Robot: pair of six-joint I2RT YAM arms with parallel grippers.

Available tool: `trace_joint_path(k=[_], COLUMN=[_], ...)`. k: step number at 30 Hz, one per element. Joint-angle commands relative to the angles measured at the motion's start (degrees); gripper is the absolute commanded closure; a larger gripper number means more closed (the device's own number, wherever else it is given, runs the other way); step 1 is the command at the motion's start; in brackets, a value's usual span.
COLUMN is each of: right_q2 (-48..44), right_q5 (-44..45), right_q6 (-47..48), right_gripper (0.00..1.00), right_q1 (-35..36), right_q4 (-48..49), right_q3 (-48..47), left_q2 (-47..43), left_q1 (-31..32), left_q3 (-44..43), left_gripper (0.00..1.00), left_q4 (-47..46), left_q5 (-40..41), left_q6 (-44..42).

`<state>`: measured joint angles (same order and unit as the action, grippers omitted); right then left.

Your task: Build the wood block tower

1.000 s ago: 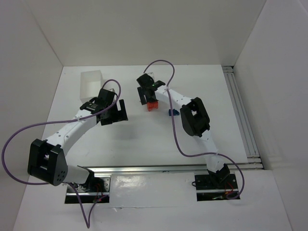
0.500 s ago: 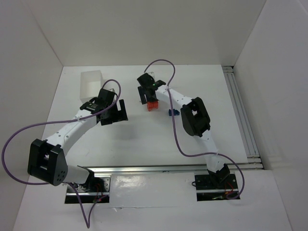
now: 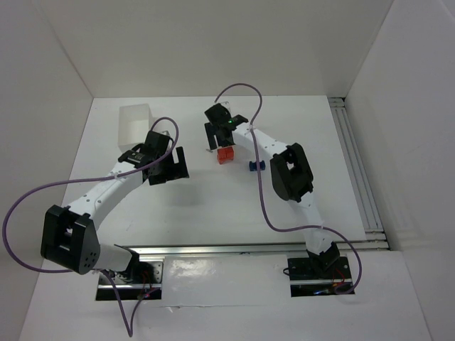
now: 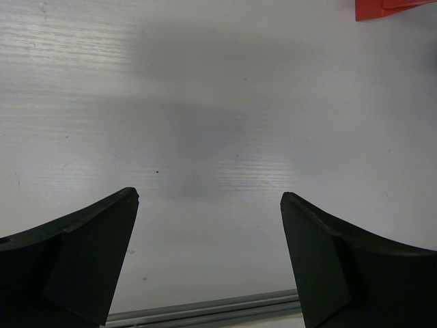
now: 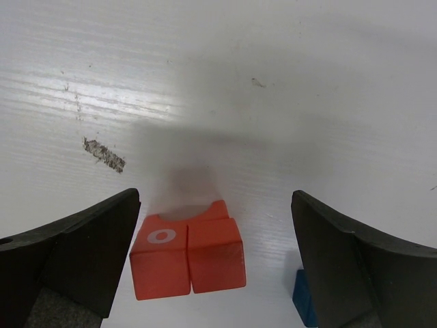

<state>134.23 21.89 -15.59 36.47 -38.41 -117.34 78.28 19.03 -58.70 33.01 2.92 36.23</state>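
The tower looks barely begun: the red-orange blocks [image 5: 188, 263] sit touching side by side on the worktop [image 3: 213, 206] beneath the spread, empty right end effector [image 3: 214, 142], the blue block [image 3: 254, 165] lies unstacked at their 4 o'clock, and the left end effector [image 4: 208, 198] is spread and empty too.

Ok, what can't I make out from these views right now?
- Blue block: right wrist view, mostly hidden behind the right-hand finger; top view, too small to show its shape.
- Red-orange blocks: left wrist view, only a corner at the top edge; top view, too small to count.
- White box: inside unclear from the top view.
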Motion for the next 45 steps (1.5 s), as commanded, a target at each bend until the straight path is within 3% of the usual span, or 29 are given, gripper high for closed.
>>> trace_joint_path(k=[1, 33, 45], right_q2=[-2.0, -4.2, -4.2], right_q5=[0.9, -0.2, -0.7], right_q6=[-0.8, -0.8, -0.3], right_gripper=[0.01, 0.01, 0.01], right_q1=[-0.9, -1.4, -1.4], right_q4=[0.7, 1.8, 2.3], right_q3=[-3.2, 2.5, 0.7], left_q2=[-0.3, -0.3, -0.3], left_q1=[0.2, 0.2, 0.2], left_q3=[0.1, 0.1, 0.1], left_gripper=[0.01, 0.01, 0.01], left_q4=[-0.1, -0.1, -0.1], left_q5=[0.5, 0.5, 0.5], left_q6=[0.2, 0.2, 0.2])
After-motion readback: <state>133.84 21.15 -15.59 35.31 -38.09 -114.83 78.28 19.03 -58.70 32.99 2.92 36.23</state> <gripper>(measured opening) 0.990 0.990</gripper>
